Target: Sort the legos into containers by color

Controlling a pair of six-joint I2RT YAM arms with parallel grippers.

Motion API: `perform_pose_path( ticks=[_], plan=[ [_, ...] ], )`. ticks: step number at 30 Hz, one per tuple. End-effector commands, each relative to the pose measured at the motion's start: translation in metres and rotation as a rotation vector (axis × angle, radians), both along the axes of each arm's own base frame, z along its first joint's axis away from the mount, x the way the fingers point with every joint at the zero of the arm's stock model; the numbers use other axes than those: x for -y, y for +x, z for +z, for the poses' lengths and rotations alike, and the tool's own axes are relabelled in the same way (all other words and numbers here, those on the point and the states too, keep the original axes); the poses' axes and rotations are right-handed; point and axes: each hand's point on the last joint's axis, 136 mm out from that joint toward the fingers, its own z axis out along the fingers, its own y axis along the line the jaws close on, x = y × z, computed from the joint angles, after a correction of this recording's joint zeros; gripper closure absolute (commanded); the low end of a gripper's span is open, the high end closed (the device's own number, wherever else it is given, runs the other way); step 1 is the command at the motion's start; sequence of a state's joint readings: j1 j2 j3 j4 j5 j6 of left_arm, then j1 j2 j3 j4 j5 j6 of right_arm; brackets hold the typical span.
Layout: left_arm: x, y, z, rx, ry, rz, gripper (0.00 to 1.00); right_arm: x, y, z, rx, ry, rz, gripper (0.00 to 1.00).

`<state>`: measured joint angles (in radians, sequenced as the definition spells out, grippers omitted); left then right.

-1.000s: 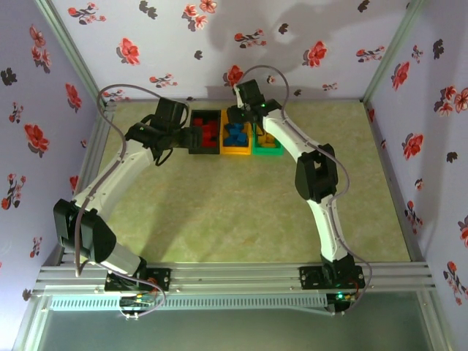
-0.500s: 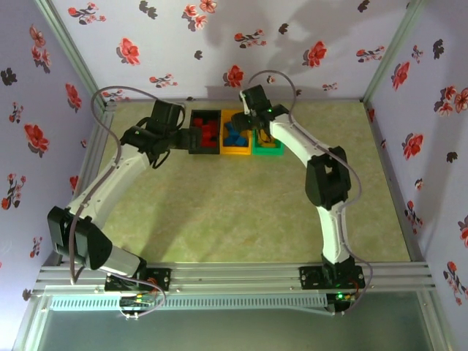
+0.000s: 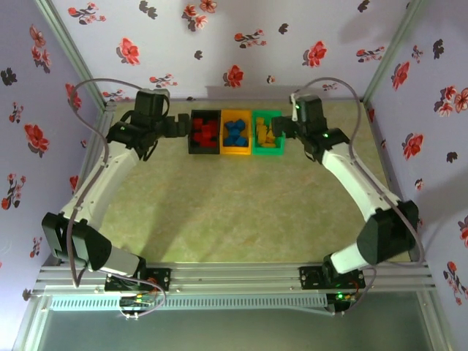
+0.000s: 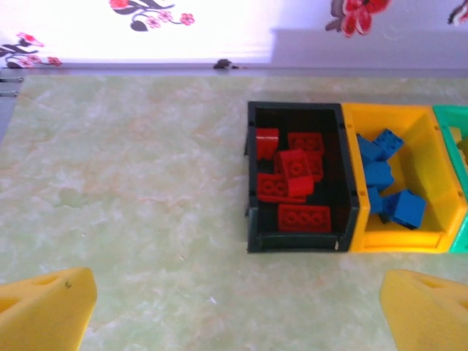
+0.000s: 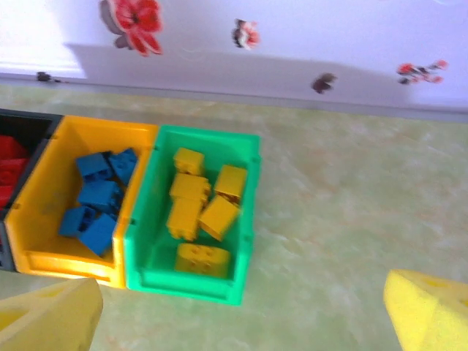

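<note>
I think the sorting is done. Every small plastic brick I can see lies in a bin. The red bricks (image 4: 292, 175) are in the small black plastic bin (image 4: 300, 241), the blue bricks (image 4: 384, 179) are in the orange plastic bin (image 4: 398, 240) in the middle, and the yellow bricks (image 5: 194, 208) are in the green plastic bin (image 5: 186, 285). The three bins stand in a row, touching side by side, at the far end of the pale green table (image 3: 241, 212), near the back wall with red flowers (image 3: 234, 36). The left gripper (image 4: 234, 311) hangs just to the left of the black bin, and its yellow jaws are spread wide with nothing between them. The right gripper (image 5: 241, 311) hangs just to the right of the green bin, and its jaws are spread wide and hold nothing too. I think nothing is left to pick up. Nothing stands in the way of the arms, but the flowered walls are close on three sides, and a metal rail (image 3: 234, 274) runs along the near edge
</note>
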<state>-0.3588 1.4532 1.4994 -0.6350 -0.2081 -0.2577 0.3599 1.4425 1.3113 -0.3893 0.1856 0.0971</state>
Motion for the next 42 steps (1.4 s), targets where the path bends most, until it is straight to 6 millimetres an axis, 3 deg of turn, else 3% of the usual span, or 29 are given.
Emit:
perform_pose_path(
  ticks=[1, 5, 9, 14, 19, 27, 32, 36, 42],
  plan=[
    [-0.017, 0.005, 0.027, 0.069, -0.004, 0.046, 0.0, 0.036, -0.017, 0.011, 0.041, 0.026, -0.107, 0.01],
    [-0.032, 0.001, 0.017, 0.014, -0.006, 0.093, 0.0, 0.082, -0.039, 0.019, 0.049, 0.065, -0.251, 0.0],
    [-0.058, -0.007, 0.005, -0.03, -0.025, 0.186, 0.0, 0.117, -0.057, 0.013, 0.051, 0.076, -0.361, 0.01],
    [-0.08, -0.003, -0.012, -0.025, -0.013, 0.227, 0.01, 0.139, -0.067, 0.013, 0.078, 0.102, -0.419, 0.01],
    [-0.107, 0.003, -0.034, -0.018, -0.047, 0.323, 0.0, 0.156, -0.071, -0.002, 0.04, 0.118, -0.481, 0.0],
    [-0.151, 0.004, -0.077, 0.096, -0.023, 0.41, 0.0, 0.169, -0.065, -0.031, -0.004, 0.125, -0.508, 0.0],
    [-0.177, -0.01, -0.101, 0.098, 0.046, 0.485, 0.0, 0.17, -0.055, -0.048, -0.004, 0.104, -0.498, 0.01],
    [-0.188, -0.017, -0.118, 0.152, 0.037, 0.514, 0.0, 0.165, -0.046, -0.057, 0.048, 0.091, -0.44, 0.01],
    [-0.189, -0.025, -0.144, 0.264, 0.067, 0.482, 0.0, 0.165, -0.045, -0.072, 0.131, 0.051, -0.402, 0.01]
  ],
)
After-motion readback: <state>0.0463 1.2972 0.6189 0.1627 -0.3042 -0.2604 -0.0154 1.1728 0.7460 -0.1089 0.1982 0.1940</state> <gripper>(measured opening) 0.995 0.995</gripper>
